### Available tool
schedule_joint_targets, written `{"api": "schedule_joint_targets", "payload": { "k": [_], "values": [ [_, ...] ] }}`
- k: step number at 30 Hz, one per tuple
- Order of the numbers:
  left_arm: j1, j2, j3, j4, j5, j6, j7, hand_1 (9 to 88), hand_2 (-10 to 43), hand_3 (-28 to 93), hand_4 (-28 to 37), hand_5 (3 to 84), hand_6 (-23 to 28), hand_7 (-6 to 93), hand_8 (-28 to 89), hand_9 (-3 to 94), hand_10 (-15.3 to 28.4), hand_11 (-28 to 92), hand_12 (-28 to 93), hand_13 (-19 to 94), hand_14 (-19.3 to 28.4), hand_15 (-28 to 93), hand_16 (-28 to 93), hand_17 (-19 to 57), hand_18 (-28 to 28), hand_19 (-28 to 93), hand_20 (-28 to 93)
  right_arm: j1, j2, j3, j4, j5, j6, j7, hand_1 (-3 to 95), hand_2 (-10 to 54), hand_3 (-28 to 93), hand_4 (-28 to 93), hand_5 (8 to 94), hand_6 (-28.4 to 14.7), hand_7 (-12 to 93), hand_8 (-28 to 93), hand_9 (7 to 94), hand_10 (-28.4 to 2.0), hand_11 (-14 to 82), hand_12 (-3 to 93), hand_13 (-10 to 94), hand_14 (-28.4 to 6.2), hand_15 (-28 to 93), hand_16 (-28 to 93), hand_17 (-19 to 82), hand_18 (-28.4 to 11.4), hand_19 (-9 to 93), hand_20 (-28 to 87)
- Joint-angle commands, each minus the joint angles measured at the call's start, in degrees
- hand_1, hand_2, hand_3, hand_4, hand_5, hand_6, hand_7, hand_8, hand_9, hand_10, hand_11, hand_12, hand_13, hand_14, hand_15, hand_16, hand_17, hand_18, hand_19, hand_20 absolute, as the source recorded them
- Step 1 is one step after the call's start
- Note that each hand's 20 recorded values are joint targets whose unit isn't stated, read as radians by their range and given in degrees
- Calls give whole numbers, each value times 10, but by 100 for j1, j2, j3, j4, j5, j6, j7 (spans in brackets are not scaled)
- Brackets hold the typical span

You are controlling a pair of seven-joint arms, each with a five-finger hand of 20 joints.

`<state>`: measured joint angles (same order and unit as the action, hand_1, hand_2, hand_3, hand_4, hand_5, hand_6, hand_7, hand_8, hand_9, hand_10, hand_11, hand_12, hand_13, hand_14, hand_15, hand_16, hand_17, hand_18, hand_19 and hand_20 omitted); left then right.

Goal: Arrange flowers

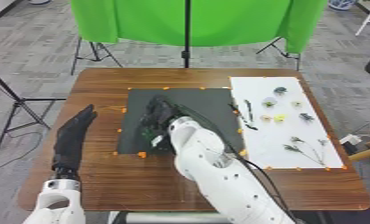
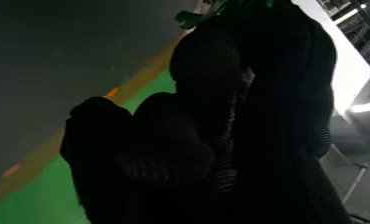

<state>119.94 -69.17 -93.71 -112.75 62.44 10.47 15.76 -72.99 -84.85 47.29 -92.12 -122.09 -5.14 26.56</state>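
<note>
In the head view, my right hand point(image 1: 155, 119) is low over the dark sheet point(image 1: 212, 100), with dark green bits beside it. In the right wrist view, that hand point(image 2: 244, 100) has its fingers curled, and a green plant piece point(image 2: 188, 19) is pinched at its fingertips. My left hand point(image 1: 70, 137) is held above the table's left side, fingers straight. On the white sheet point(image 1: 270, 137) are a yellow flower point(image 1: 279, 118), an orange flower point(image 1: 266, 118), a blue-grey flower point(image 1: 307, 117), a pale flower point(image 1: 269, 102), long green stems point(image 1: 248, 114) and a branching sprig point(image 1: 296, 149).
Orange tape pieces point(image 1: 142, 154) mark the edges of the dark sheet. Brown table point(image 1: 101, 90) surrounds both sheets. A green cloth point(image 1: 199, 25) hangs on a stand behind the table. A black cable runs along my right arm.
</note>
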Motion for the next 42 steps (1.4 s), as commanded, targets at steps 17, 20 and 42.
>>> {"api": "schedule_joint_targets", "payload": {
  "k": [17,20,42],
  "values": [
    [-42,-149,-37,133,79,-774,-246,184,-71,694,-231,424,16,52,-58,397,108,66,118,249,105,61,-15,11,80,5,133,-275,-110,255,425,-801,312,-465,790,-95,-283,449,743,-15,465,212,885,-124,439,267,919,-25,620,323,713,-83,932,516],
    [61,-176,-117,79,57,-736,-270,186,-69,691,-230,424,15,52,-57,397,108,66,120,250,105,60,-14,10,81,5,133,-287,160,227,158,-1198,109,-742,468,-95,369,96,747,-23,472,75,885,-129,435,265,916,-29,623,324,710,-89,932,525],
    [362,-257,-260,-29,-50,-757,-418,186,-67,690,-230,427,17,52,-57,408,109,69,126,265,115,66,-6,12,86,5,136,-588,1149,-119,-1168,-1124,-2346,-346,152,196,677,160,783,-52,136,-75,911,-135,418,273,911,-62,654,330,698,-128,932,611]
  ]
}}
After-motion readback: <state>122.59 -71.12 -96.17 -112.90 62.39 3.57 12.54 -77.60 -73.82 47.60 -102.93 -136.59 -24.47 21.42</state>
